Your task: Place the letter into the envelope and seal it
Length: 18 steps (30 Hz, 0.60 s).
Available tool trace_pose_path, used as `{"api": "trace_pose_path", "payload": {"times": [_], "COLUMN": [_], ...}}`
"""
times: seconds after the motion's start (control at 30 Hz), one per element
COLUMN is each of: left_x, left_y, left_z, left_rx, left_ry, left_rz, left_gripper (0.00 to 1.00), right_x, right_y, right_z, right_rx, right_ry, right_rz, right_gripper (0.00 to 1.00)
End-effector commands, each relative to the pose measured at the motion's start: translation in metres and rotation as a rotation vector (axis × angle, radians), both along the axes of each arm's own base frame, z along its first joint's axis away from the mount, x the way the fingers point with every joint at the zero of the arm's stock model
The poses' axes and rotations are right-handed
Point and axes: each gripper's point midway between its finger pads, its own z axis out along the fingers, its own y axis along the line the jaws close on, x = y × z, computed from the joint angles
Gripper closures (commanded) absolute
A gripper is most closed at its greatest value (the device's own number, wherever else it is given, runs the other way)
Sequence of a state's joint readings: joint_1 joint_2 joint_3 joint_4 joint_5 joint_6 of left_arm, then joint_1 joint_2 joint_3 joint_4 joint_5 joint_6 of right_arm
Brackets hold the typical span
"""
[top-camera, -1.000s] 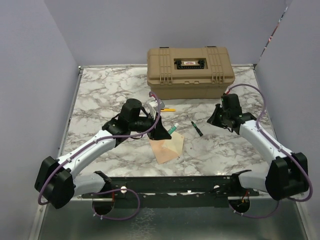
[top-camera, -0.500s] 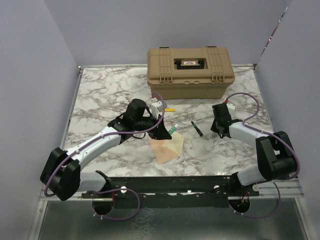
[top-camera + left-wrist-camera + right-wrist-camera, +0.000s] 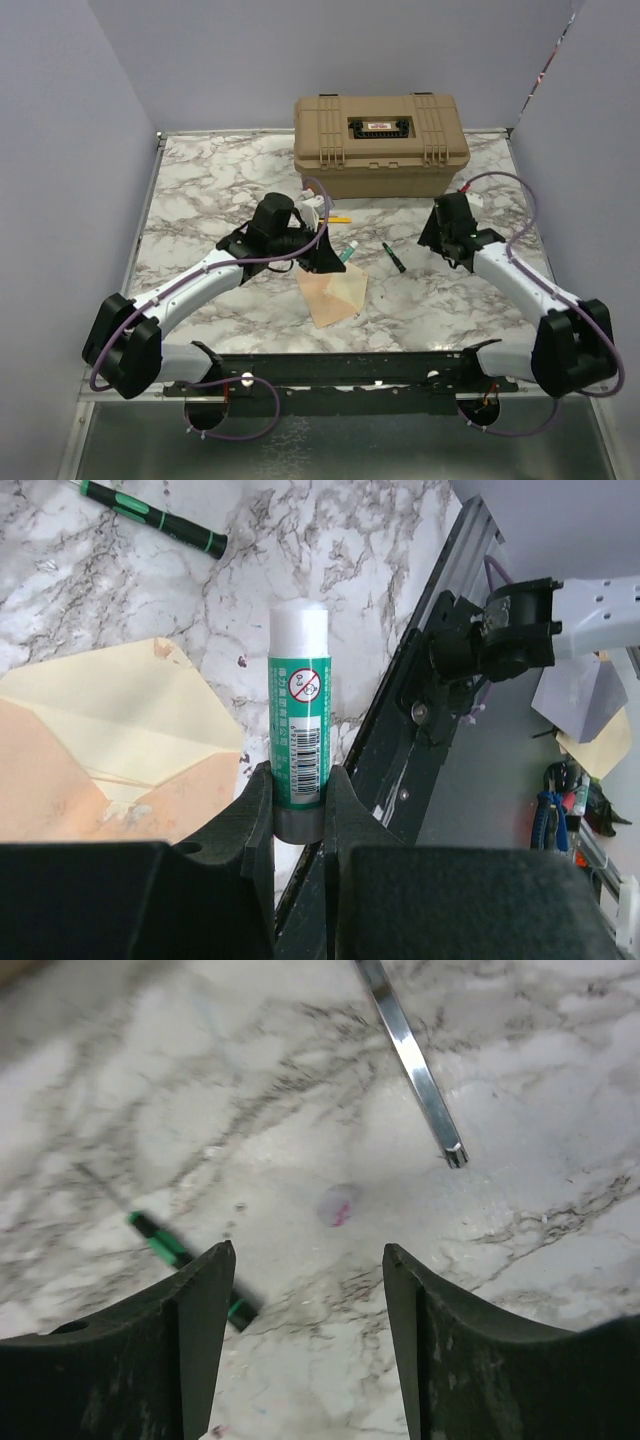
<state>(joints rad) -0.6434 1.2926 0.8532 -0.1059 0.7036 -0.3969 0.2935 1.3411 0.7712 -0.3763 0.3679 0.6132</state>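
The envelope (image 3: pixel 334 294) lies near the table's front middle, its triangular flap (image 3: pixel 120 705) open and pale yellow inside, its peach-tan body (image 3: pixel 60 785) below. The letter is hidden; no separate sheet shows. My left gripper (image 3: pixel 324 261) hovers at the envelope's far edge, shut on a green glue stick (image 3: pixel 299 720) whose white tip points away from the fingers. To the right, my right gripper (image 3: pixel 436 238) hangs over bare marble, open, with nothing between its fingers (image 3: pixel 200 1300).
A tan toolbox (image 3: pixel 380 146) stands at the back. A black-and-green pen-like tool (image 3: pixel 395 258) lies between the arms, also in the right wrist view (image 3: pixel 165 1250). A yellow object (image 3: pixel 340 218) lies near the toolbox. A metal strip (image 3: pixel 410 1060) lies beyond the right gripper.
The right gripper has gone from nearly shut to open, and its arm swung inward and back out. The left arm edged slightly toward the back, glue stick still held.
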Motion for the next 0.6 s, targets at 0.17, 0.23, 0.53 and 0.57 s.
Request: {"api": "trace_pose_path", "payload": {"times": [0.17,0.23,0.53,0.57], "left_x": [0.039,0.044,0.045,0.043], "left_y": [-0.015,-0.017,-0.027,-0.029], "left_z": [0.054,0.065,0.094,0.095], "left_rx": [-0.121,-0.157,-0.276,-0.290], "left_ry": [-0.036,-0.032,0.015,0.022], "left_rz": [0.173,0.205,0.210,0.199], "left_gripper": [1.00,1.00,1.00,1.00], "right_x": [-0.047,-0.067,-0.077,-0.071], "right_y": [0.126,0.153,0.169,0.171], "right_z": [0.164,0.206,0.270,0.265], "right_rx": [0.652,0.877,1.073,1.062], "right_ry": [-0.294,-0.381,-0.517,-0.495], "right_rz": [0.569,0.695,0.792,0.778], "right_gripper": [0.30,0.25,0.13,0.13]}}
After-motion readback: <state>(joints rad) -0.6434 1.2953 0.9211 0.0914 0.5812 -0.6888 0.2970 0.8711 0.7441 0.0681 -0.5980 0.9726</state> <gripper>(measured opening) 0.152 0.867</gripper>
